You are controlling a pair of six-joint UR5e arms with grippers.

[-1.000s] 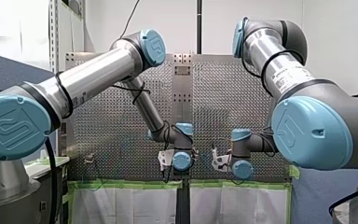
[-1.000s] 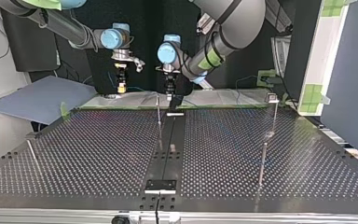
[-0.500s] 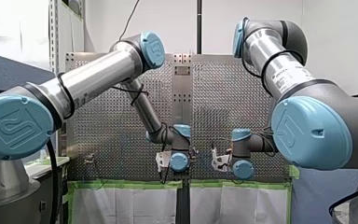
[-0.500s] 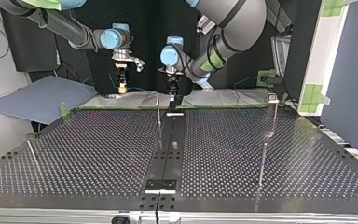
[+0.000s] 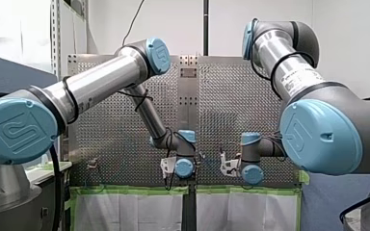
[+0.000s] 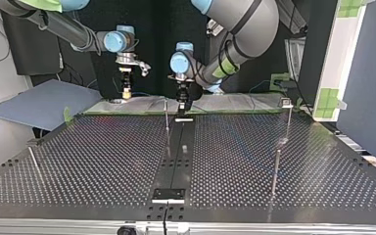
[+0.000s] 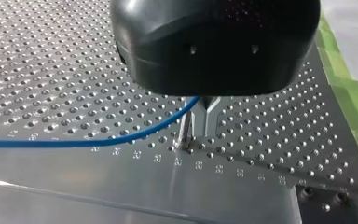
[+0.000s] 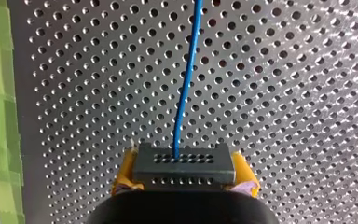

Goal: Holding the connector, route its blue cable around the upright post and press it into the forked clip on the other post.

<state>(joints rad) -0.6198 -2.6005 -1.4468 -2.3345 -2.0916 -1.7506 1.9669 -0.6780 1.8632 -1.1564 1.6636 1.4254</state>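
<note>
My right end effector [image 8: 184, 171] is closed, and its yellow pads [image 8: 124, 175] clamp the grey connector [image 8: 184, 161]. The blue cable [image 8: 186, 74] runs from the connector over the bench [image 8: 307, 93] toward my left end effector. In the top view this end effector hangs left of the upright post [image 6: 166, 122]. My left end effector [image 6: 182, 100] hangs just right of that post, and I cannot tell how far it is open.

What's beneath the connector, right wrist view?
The perforated table lies beyond the connector, its blue cable running out over it. Yellow pads of my right gripper clamp the connector's sides; the spot directly beneath is hidden.
</note>
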